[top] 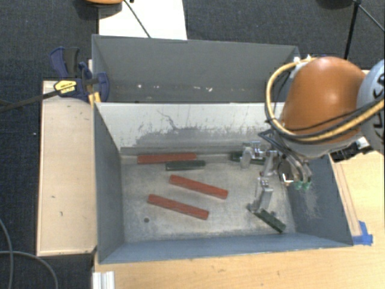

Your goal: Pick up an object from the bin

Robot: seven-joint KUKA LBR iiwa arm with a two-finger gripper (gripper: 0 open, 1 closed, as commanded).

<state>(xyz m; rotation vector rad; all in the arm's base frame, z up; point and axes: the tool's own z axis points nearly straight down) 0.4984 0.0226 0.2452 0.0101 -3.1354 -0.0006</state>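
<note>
My gripper hangs low in the right part of the bin, open, with nothing between its fingers. One fingertip stands at the near right, right at the end of a dark green bar that lies slanted on the floor. The other fingertip is close to the back wall, beside the end of a short dark green piece. A red-brown bar lies slanted on the floor to the left of the gripper.
A second red-brown bar lies near the front left. A third red-brown bar lies along the back wall with another dark green bar beside it. The arm's orange cover and cables hang over the right wall.
</note>
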